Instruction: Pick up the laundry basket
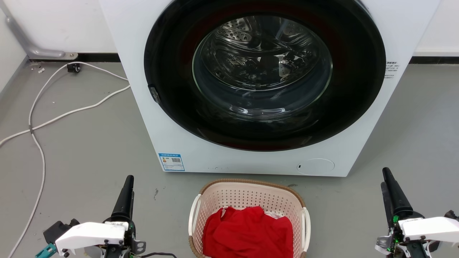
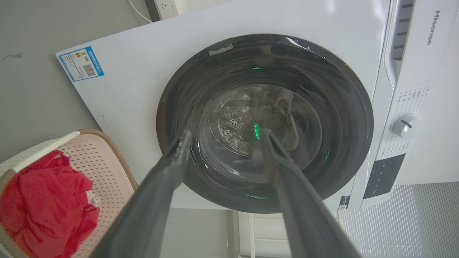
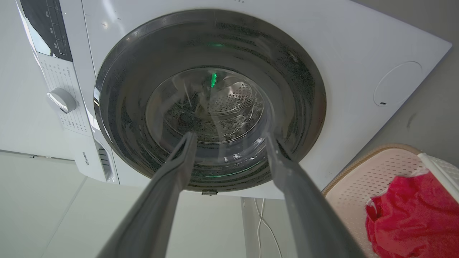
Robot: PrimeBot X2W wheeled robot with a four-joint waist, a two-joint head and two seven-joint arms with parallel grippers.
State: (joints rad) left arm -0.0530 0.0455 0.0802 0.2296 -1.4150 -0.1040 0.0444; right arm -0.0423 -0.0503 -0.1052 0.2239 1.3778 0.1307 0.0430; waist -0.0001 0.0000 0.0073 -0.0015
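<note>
The laundry basket (image 1: 247,193), pale pink-cream with a brown woven-look rim and white side handles, stands on the grey floor just in front of the washing machine, at the bottom middle of the head view. A red garment (image 1: 247,229) lies inside it. My left gripper (image 1: 128,181) hangs open well to the basket's left, and my right gripper (image 1: 386,177) hangs open well to its right; both are apart from it and hold nothing. The left wrist view has the basket (image 2: 107,168) at the lower left of the open left gripper (image 2: 226,133). In the right wrist view the basket (image 3: 373,179) lies lower right of the open right gripper (image 3: 230,135).
A white front-loading washing machine (image 1: 143,107) with its round dark glass door (image 1: 261,68) shut stands right behind the basket. White cables (image 1: 71,113) trail over the floor at the left, towards a grey pipe bracket (image 1: 46,53) at the wall. Grey floor lies on both sides of the basket.
</note>
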